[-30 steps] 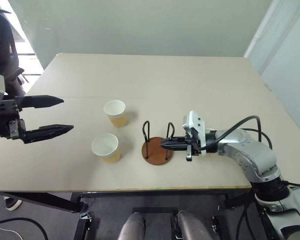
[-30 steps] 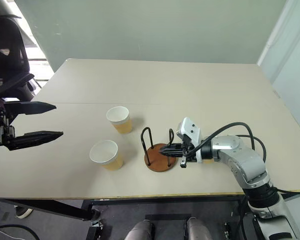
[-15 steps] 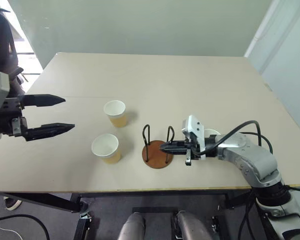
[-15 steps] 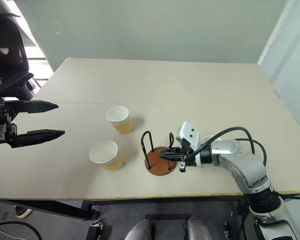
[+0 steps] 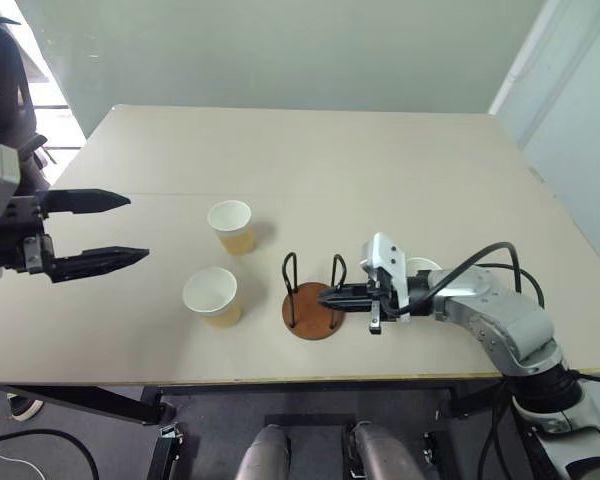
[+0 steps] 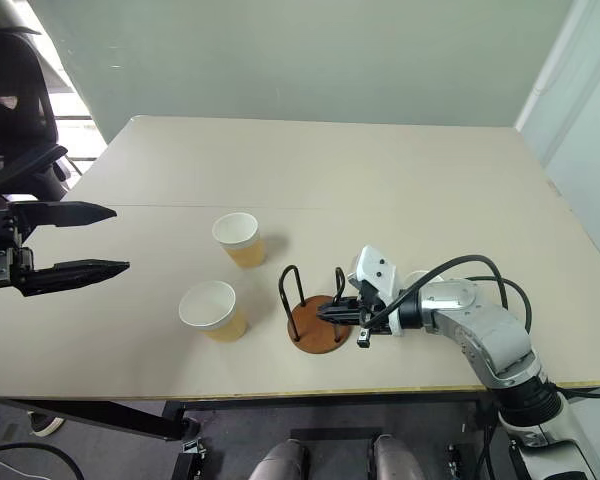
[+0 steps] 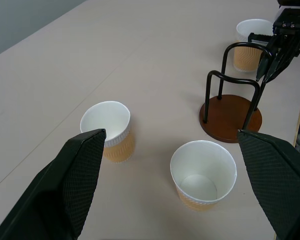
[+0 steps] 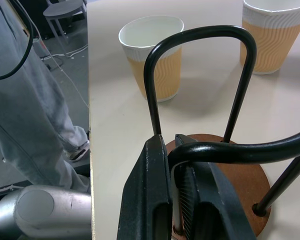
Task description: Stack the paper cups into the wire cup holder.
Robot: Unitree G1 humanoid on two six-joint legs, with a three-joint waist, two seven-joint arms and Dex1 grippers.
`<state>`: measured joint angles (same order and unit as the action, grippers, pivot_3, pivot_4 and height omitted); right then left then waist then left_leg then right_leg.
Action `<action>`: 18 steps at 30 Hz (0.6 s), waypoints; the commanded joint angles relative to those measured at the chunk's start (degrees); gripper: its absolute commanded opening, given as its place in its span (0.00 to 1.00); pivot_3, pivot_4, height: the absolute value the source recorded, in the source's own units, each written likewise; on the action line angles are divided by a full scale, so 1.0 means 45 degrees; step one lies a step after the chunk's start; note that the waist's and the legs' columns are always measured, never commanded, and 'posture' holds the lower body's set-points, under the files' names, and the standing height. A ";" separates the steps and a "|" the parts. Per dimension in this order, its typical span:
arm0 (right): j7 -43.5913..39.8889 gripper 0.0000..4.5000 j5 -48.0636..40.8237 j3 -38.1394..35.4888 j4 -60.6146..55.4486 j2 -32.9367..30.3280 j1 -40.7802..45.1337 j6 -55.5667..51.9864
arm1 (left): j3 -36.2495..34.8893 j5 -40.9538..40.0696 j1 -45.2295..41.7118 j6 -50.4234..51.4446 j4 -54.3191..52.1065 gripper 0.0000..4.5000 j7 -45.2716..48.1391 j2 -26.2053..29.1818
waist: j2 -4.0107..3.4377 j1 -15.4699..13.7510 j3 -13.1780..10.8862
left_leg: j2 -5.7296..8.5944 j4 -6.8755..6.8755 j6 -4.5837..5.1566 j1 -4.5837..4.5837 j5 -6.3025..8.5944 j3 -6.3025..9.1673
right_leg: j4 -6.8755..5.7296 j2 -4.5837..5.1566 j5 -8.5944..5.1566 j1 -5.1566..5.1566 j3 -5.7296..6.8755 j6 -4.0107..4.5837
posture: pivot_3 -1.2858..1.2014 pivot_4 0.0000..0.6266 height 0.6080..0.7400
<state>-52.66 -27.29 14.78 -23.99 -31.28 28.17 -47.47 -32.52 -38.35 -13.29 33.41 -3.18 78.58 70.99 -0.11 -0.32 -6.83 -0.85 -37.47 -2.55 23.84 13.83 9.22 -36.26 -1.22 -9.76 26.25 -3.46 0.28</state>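
Observation:
Two paper cups [image 5: 229, 226] [image 5: 211, 296] stand upright on the table, left of the wire cup holder [image 5: 313, 312]. A third paper cup [image 5: 421, 268] stands just behind my right arm. My right gripper [image 5: 330, 297] reaches in from the right and is shut on the holder's nearer wire loop [image 8: 225, 150], above the brown base [image 8: 225, 185]. My left gripper [image 5: 138, 228] hovers open far to the left of the cups, with nothing between its fingers [image 7: 75, 180].
The beige table [image 5: 310, 160] stretches far behind the cups, and its front edge [image 5: 280, 378] lies close to the holder. A dark chair [image 5: 0, 80] stands off the far left corner. A person's grey trouser legs [image 8: 20, 100] are beside the table.
My right arm has sunk a little, uncovering the third cup behind it. Its gripper stays clamped on the holder's wire. The left gripper and the two left cups have not moved.

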 commanded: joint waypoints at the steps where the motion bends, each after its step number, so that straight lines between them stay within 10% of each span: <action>1: -0.0137 0.01 -0.0138 0.0220 -0.0362 -0.0208 0.0177 -0.0163 | -0.0124 0.0068 -0.0337 -0.0316 0.0178 1.00 0.0075 0.0239 | 0.0001 -0.0001 0.0001 | 0.0000 0.0000 0.0000 0.0000 0.0000 0.0000 | 0.0000 0.0000 0.0000 0.0000 -0.0001 0.0000 | 0.52 0.24 1.00; 7: -0.0245 0.17 0.0016 0.0363 -0.0176 -0.0489 0.0123 -0.0035 | 0.0200 0.0002 -0.0716 -0.0378 0.0205 1.00 0.0036 0.0248 | 0.0005 -0.0009 0.0003 | -0.0001 0.0000 -0.0001 0.0000 0.0000 0.0000 | 0.0000 0.0000 0.0000 0.0000 -0.0002 0.0000 | 0.52 0.24 1.00; 18: -0.1188 0.99 0.0267 0.0414 0.0587 -0.1217 0.0498 0.0561 | -0.0163 -0.0004 -0.0250 -0.0461 -0.0038 1.00 -0.0132 -0.0064 | 0.0006 -0.0022 0.0003 | -0.0001 0.0001 -0.0005 0.0028 0.0003 0.0001 | 0.0024 0.0000 0.0001 0.0014 -0.0001 -0.0002 | 0.52 0.24 1.00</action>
<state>-56.58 -25.90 17.22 -20.37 -35.56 28.82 -45.85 -30.79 -38.30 -14.36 32.21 -2.42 78.22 70.58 -0.09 -0.42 -6.82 -0.86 -37.47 -2.58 23.97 13.84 9.22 -36.14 -1.22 -9.76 26.32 -3.46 0.27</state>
